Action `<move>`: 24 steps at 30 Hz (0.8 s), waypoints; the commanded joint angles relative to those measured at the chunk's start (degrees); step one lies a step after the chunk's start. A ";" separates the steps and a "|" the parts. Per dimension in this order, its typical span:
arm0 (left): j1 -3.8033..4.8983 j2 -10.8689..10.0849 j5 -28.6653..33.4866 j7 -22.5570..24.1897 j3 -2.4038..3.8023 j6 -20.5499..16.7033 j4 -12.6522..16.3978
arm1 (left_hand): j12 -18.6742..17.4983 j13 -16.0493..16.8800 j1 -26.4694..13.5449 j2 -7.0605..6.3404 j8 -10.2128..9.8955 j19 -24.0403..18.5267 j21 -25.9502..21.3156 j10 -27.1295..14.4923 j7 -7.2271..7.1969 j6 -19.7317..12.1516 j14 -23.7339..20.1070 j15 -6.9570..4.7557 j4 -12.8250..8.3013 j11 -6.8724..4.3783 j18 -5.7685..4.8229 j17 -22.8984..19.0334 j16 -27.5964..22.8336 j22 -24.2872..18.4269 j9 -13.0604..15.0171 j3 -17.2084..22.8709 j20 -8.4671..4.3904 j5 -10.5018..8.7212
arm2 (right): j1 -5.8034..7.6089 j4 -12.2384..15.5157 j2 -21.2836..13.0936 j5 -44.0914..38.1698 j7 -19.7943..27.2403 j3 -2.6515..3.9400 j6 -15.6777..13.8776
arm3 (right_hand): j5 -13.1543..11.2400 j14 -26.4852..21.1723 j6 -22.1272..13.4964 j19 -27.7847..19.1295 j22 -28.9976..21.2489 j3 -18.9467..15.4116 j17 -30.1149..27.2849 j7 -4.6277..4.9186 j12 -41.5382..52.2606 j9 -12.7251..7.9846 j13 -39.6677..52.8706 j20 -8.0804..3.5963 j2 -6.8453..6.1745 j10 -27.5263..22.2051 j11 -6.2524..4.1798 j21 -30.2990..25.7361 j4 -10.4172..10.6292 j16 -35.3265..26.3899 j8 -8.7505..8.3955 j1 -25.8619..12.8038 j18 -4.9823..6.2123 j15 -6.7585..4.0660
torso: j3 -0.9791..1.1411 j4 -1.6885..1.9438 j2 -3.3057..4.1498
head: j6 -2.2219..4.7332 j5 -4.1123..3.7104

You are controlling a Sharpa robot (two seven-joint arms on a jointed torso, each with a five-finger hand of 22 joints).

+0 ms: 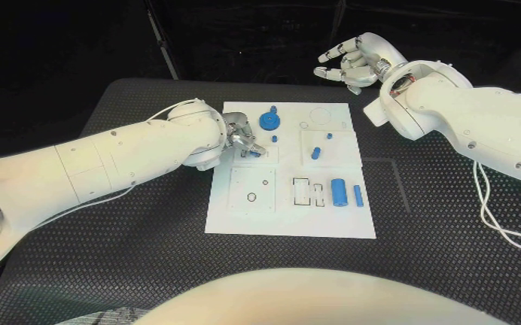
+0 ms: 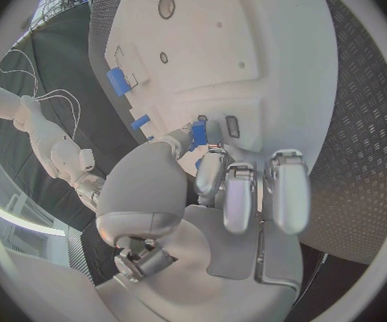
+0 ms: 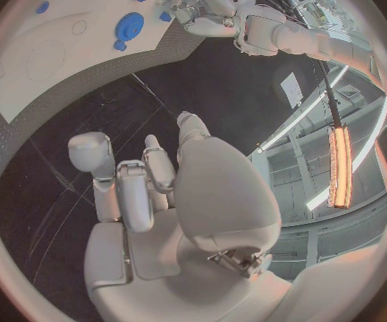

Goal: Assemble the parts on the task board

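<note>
The white task board (image 1: pixel 284 218) lies in the middle of the black table. My left hand (image 1: pixel 240 140) is over the board's left part and pinches a small blue part (image 1: pixel 253 153) between thumb and fingers; the left wrist view shows this part (image 2: pixel 197 133) at the fingertips, just above the board (image 2: pixel 274 50). A blue gear-like disc (image 1: pixel 270 122) lies on the board beyond the hand. A blue block (image 1: pixel 316 151), a blue cylinder (image 1: pixel 339 189) and a thin blue peg (image 1: pixel 358 195) lie further right. My right hand (image 1: pixel 353 62) is raised beyond the board's far right corner, fingers apart, holding nothing.
The board has a round hole (image 1: pixel 253 196) and rectangular slots (image 1: pixel 307 192) in its near half. A faint ring outline (image 1: pixel 321 120) marks its far right corner. In the right wrist view, the disc (image 3: pixel 129 27) and my left hand (image 3: pixel 197 11) lie far from my right hand (image 3: pixel 157 186).
</note>
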 commanded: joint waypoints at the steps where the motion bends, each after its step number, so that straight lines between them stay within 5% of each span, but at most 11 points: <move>1: 0.28 0.42 0.15 -0.40 0.02 1.70 -0.42 | 0.34 0.06 0.49 0.05 0.29 0.06 -0.31 0.31 -0.17 0.22 5.84 -0.40 -0.05 0.04 -0.47 15.09 0.18 4.95 0.06 0.26 -0.10 0.17 | 0.11 0.08 0.06 0.08 0.39 0.04 0.28 | 0.22 4.33 0.48 -0.21 -0.06 -0.34 8.04 -0.11 -0.02 -0.07 -0.01 -0.02 0.41 0.04 -0.25 -0.25 -0.15 -0.33 0.13 0.00 0.60 -0.51 | -0.01 0.00 0.05 | 0.01 -0.04; 24: 1.44 2.78 0.18 -0.82 -0.34 6.97 -3.58 | 0.27 0.03 -1.42 0.02 0.25 0.03 -0.40 0.37 0.05 0.49 5.84 -0.29 0.67 0.23 -0.47 15.09 0.18 4.94 0.16 -0.35 -0.04 0.13 | 0.11 -0.04 0.22 0.08 0.32 0.04 0.51 | 0.22 4.33 0.48 -0.21 -0.06 -0.34 8.04 -0.11 -0.02 -0.07 -0.01 -0.02 0.41 0.04 -0.25 -0.25 -0.15 -0.33 0.13 0.00 0.60 -0.51 | -0.06 0.05 -0.01 | 0.01 -0.11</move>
